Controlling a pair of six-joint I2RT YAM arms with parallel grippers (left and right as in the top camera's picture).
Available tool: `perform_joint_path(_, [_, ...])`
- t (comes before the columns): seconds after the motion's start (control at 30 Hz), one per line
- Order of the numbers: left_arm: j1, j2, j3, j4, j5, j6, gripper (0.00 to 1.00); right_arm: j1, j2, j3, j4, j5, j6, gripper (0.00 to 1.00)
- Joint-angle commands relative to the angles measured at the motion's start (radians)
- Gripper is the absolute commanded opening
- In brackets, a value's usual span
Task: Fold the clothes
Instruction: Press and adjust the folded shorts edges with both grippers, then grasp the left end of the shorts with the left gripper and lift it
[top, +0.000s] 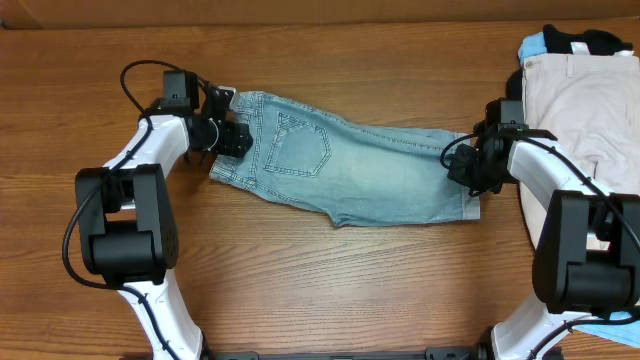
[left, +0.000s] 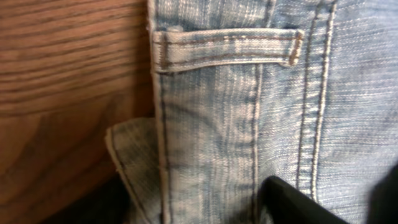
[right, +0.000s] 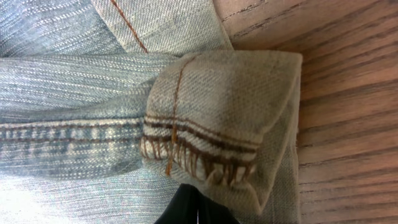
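our right fingers (right: 193, 208) are closed and empty at the leg hem (right: 217, 149) of the denim shorts (top: 350, 165). the wrist view shows that hem corner curled up above the dark tip. our left fingers (left: 292, 202) stand apart over the waistband (left: 211, 124), one dark pad at the bottom of the view and another at its right border. flat denim lies between them and the belt loop (left: 227, 46) is just beyond. they bracket the cloth without pinching it.

the shorts lie stretched across the middle of the tabletop (top: 330, 290), waistband to our left, hems to our right, one back pocket (top: 297, 148) facing up. we judge them already halved lengthwise, with the crosswise fold in hand: one end has to travel over the other. that calls for the left fingers to shut on the waistband first, then a small lift so the layers travel together.

bare wood lies on the near and far sides of the shorts, so there is room to swing. the tight side is the right. the beige shorts (top: 580, 100) sit just beside our right arm (top: 545, 172), with a black piece (top: 590, 40) and a blue piece (top: 533, 45) at the far corner, and a wide sweep could drag them.
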Motion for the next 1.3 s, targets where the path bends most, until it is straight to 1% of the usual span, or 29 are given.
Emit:
perform_joint_path(0.0, [-0.006, 0.090, -0.029, -0.060, 0.034, 0.000, 0.55, -0.003, 0.000, -0.020, -0.018, -0.002, -0.006, 0.04])
perform_joint_path(0.03, [-0.006, 0.090, -0.029, -0.072, 0.020, -0.002, 0.34, -0.003, 0.000, -0.020, -0.017, -0.002, -0.006, 0.04])
perform_joint_path(0.07, [-0.006, 0.090, -0.029, -0.074, 0.006, -0.012, 0.20, -0.003, 0.000, -0.020, -0.018, -0.002, -0.006, 0.04])
perform_joint_path(0.1, [-0.005, 0.090, -0.028, -0.074, -0.013, -0.029, 0.09, -0.003, 0.000, -0.020, -0.019, -0.003, -0.006, 0.04])
perform_joint_path(0.13, [-0.003, 0.090, -0.025, -0.080, -0.035, -0.050, 0.04, -0.003, 0.000, -0.020, -0.022, -0.007, -0.007, 0.04])
perform_joint_path(0.23, [0.012, 0.090, 0.014, -0.140, -0.050, -0.062, 0.04, -0.003, 0.000, -0.015, -0.042, -0.034, -0.013, 0.04])
perform_joint_path(0.33, [0.034, 0.090, 0.092, -0.248, -0.050, -0.065, 0.04, -0.003, 0.000, 0.006, -0.072, -0.082, -0.027, 0.04])
perform_joint_path(0.37, [0.052, 0.090, 0.177, -0.357, -0.050, -0.065, 0.04, -0.003, 0.000, 0.032, -0.102, -0.119, -0.027, 0.04])
perform_joint_path(0.5, [0.081, 0.090, 0.370, -0.575, -0.050, -0.061, 0.04, -0.003, -0.002, 0.108, -0.195, -0.216, -0.031, 0.04])
perform_joint_path(0.57, [0.095, 0.090, 0.496, -0.705, -0.051, -0.048, 0.04, -0.003, -0.002, 0.163, -0.268, -0.271, -0.064, 0.05])
perform_joint_path(0.63, [0.106, 0.090, 0.632, -0.832, -0.069, -0.042, 0.04, -0.003, -0.002, 0.226, -0.350, -0.327, -0.109, 0.09])
perform_joint_path(0.7, [0.109, 0.090, 0.750, -0.932, -0.091, -0.042, 0.04, -0.003, -0.002, 0.267, -0.395, -0.363, -0.132, 0.11])
perform_joint_path(0.8, [0.109, 0.090, 0.917, -1.056, -0.129, -0.042, 0.04, -0.002, -0.002, 0.290, -0.410, -0.425, -0.132, 0.14])
perform_joint_path(0.87, [0.106, 0.090, 1.003, -1.111, -0.139, -0.042, 0.04, 0.003, -0.002, 0.285, -0.404, -0.448, -0.132, 0.13])
perform_joint_path(0.93, [0.101, 0.090, 1.067, -1.149, -0.139, -0.044, 0.04, 0.015, -0.002, 0.274, -0.394, -0.463, -0.131, 0.08])
perform_joint_path(0.97, [0.097, 0.090, 1.099, -1.167, -0.139, -0.048, 0.04, 0.026, -0.002, 0.269, -0.391, -0.480, -0.131, 0.04])
perform_joint_path(1.1, [0.082, 0.082, 1.147, -1.184, -0.138, -0.070, 0.04, 0.095, -0.002, 0.221, -0.329, -0.557, -0.122, 0.04])
perform_joint_path(1.27, [0.054, 0.079, 1.147, -1.184, -0.135, -0.077, 0.04, 0.196, -0.002, 0.124, -0.150, -0.558, 0.014, 0.04])
